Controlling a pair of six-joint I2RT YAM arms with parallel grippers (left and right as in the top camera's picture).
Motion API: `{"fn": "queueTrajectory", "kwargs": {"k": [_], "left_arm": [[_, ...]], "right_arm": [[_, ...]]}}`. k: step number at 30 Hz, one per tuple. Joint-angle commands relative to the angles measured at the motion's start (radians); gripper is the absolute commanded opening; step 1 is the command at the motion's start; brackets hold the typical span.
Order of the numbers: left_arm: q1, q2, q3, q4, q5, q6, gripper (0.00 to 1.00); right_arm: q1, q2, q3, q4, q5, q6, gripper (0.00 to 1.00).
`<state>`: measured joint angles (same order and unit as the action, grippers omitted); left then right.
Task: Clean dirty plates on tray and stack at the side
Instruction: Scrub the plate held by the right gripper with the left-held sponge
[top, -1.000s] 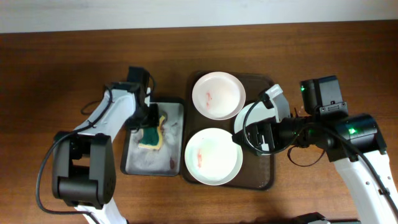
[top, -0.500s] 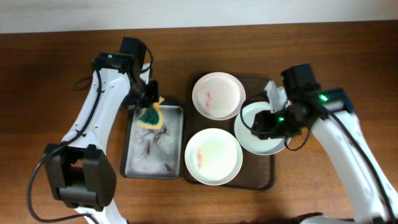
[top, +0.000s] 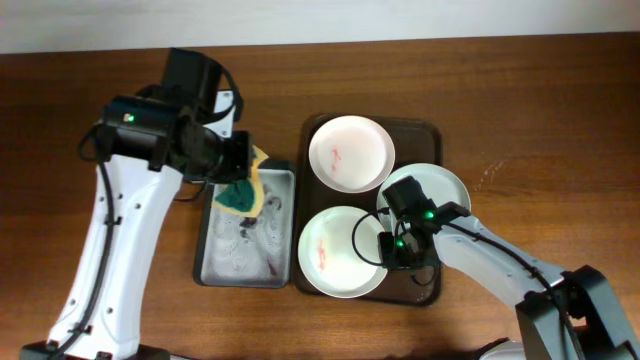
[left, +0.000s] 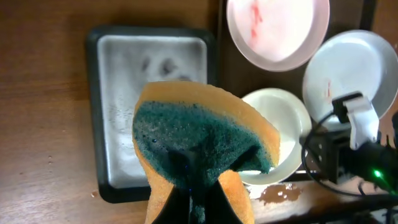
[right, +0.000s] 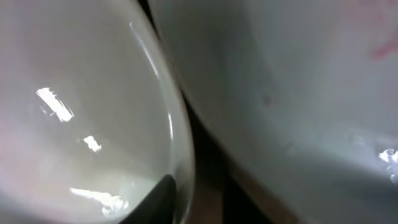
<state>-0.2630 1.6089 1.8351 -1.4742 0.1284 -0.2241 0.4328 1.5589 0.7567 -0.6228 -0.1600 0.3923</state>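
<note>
Overhead: at centre-left the left gripper (top: 238, 172) is clamped on a green-and-yellow sponge (top: 244, 196), held over the upper end of the grey metal tray (top: 235, 255). The brown tray (top: 418, 138) lies mid-frame with all three plates on it. The upper plate (top: 350, 152) and the lower plate (top: 343, 250) both show red smears. The right-hand plate (top: 430, 190) overhangs the tray's right rim. The right gripper (top: 398, 248) sits low between the lower and right-hand plates; its jaws are slightly apart; I cannot tell whether they are moving.

Left wrist: the sponge fills the centre, pinched from below, green side toward the camera. Small red specks show on the right-hand plate too.

Right wrist: a blurred close view of two white rims with a dark gap between them.

Nothing is stacked at the side and no plate looks wiped, so the task seems near its start. All three plates are left to clean and stack.
</note>
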Motion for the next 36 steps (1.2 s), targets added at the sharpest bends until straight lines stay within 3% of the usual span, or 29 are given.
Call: {"fn": "queueTrajectory", "kwargs": {"k": [1, 2, 4, 5, 7, 10, 14, 21, 27, 32, 34, 36], "left_arm": [[-0.066, 0.008, -0.068, 0.047, 0.014, -0.008, 0.00], [-0.084, 0.008, -0.101, 0.072, 0.014, -0.029, 0.00], [-0.110, 0.008, -0.167, 0.122, 0.016, -0.066, 0.00], [-0.128, 0.008, -0.231, 0.185, 0.057, -0.079, 0.00], [-0.158, 0.008, -0.361, 0.334, 0.171, -0.093, 0.00], [-0.201, 0.009, -0.577, 0.550, 0.197, -0.241, 0.00], [-0.261, 0.013, -0.762, 0.863, 0.275, -0.255, 0.00], [-0.339, 0.188, -0.809, 1.052, 0.249, -0.394, 0.00], [-0.338, 0.325, -0.809, 1.059, 0.209, -0.399, 0.00], [-0.299, 0.325, -0.645, 0.671, -0.265, -0.400, 0.00], [-0.300, 0.325, -0.552, 0.571, -0.367, -0.380, 0.00], [-0.300, 0.325, -0.520, 0.555, -0.377, -0.366, 0.00]], "right_arm": [[0.005, 0.002, -0.032, 0.069, 0.042, 0.033, 0.17], [0.003, 0.003, -0.032, 0.088, 0.047, 0.032, 0.16], [0.003, 0.003, -0.032, 0.108, 0.079, 0.053, 0.04], [0.003, 0.003, -0.032, 0.103, 0.140, 0.137, 0.04], [0.003, 0.003, -0.032, 0.104, 0.146, 0.167, 0.04], [0.003, 0.003, -0.031, 0.094, 0.159, 0.219, 0.04], [0.004, 0.002, -0.016, 0.098, 0.145, 0.219, 0.04], [0.004, 0.002, -0.016, 0.104, 0.118, 0.219, 0.04], [0.004, 0.002, -0.016, 0.104, 0.115, 0.219, 0.04], [0.004, 0.002, -0.016, 0.103, 0.111, 0.219, 0.04], [0.004, 0.002, -0.016, 0.103, 0.111, 0.219, 0.04], [0.004, 0.002, -0.016, 0.103, 0.111, 0.219, 0.04]]}}
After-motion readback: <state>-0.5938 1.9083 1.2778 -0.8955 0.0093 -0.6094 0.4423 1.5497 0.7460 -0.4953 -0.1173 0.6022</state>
